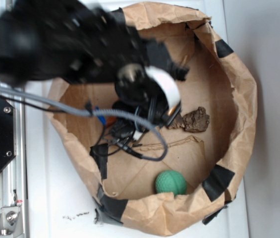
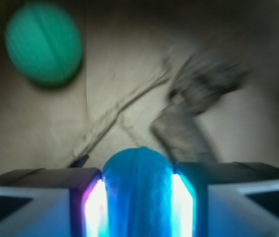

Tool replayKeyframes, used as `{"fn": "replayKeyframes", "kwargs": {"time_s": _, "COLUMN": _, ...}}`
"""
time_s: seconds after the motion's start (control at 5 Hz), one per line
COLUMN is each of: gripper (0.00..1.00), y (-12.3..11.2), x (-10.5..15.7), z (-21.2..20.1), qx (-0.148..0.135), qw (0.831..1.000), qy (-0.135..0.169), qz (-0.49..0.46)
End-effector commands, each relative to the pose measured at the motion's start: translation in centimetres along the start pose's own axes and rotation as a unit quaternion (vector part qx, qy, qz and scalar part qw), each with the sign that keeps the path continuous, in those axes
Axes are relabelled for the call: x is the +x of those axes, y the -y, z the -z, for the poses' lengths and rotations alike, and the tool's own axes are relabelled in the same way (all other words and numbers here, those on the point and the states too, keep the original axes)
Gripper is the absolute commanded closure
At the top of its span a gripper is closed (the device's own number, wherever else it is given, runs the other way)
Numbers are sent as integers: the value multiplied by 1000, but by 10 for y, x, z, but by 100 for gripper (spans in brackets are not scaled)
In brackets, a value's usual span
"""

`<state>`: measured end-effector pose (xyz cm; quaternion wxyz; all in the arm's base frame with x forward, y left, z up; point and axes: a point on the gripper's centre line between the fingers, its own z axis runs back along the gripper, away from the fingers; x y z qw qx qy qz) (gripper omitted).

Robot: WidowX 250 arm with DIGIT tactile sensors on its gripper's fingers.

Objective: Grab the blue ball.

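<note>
The gripper (image 2: 138, 197) is clamped on the blue ball (image 2: 138, 182), both pads pressing its sides so it cannot roll free. The green ball (image 2: 43, 43) lies well apart on the paper-lined basket (image 1: 239, 99) floor, untouched.

No legible text, labels, nos. or signs anywhere.

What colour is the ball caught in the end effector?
Turquoise blue; the blue ball shows best in the wrist view.
</note>
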<state>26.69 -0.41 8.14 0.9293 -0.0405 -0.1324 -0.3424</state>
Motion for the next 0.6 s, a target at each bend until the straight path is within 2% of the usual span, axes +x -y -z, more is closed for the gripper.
{"fn": "replayKeyframes", "kwargs": {"time_s": 0.0, "gripper": 100, "y": 12, "x": 29, "z": -113, "qx": 46, "qw": 986, "qy": -4, "qz": -163}}
{"fn": "replayKeyframes", "kwargs": {"time_s": 0.2, "gripper": 100, "y": 13, "x": 27, "z": -126, "qx": 38, "qw": 972, "qy": -15, "qz": -233}}
{"fn": "replayKeyframes", "kwargs": {"time_s": 0.4, "gripper": 100, "y": 11, "x": 23, "z": -117, "qx": 23, "qw": 961, "qy": -26, "qz": -273}}
